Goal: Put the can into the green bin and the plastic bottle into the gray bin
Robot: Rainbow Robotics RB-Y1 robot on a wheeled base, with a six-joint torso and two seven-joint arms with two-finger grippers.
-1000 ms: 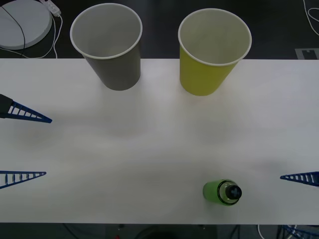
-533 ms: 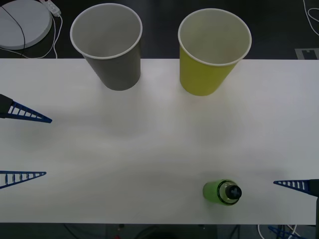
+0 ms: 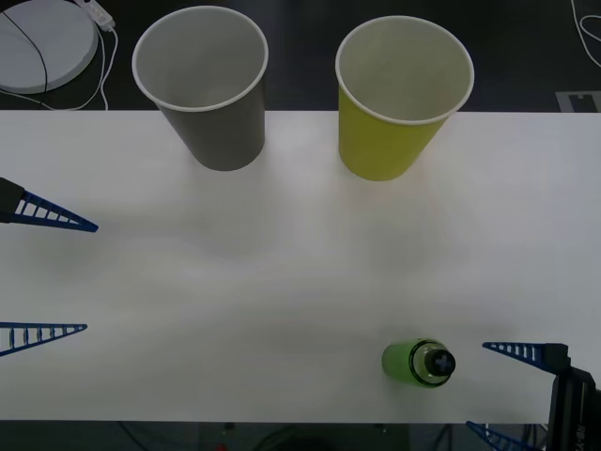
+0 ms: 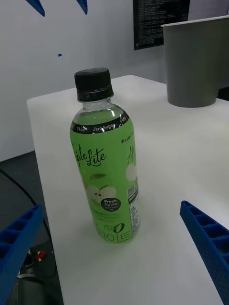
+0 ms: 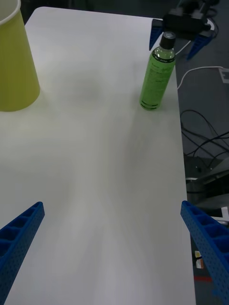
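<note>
Approach step — right end effector sits spread just beside the upright plastic bottle, not touching. Left end effector idles spread at the counter's left edge. Next: straddle the bottle, pinch, carry to the gray bin.

left tool spread wide, right tool spread, low

This looks like a robot laboratory or test room. A plain white table stands on a dark floor, and loose cables lie on the floor beside the table's edge. Past the table's far left corner there is a round white device with a cord. A dark screen with text lines hangs on a pale wall.
</note>
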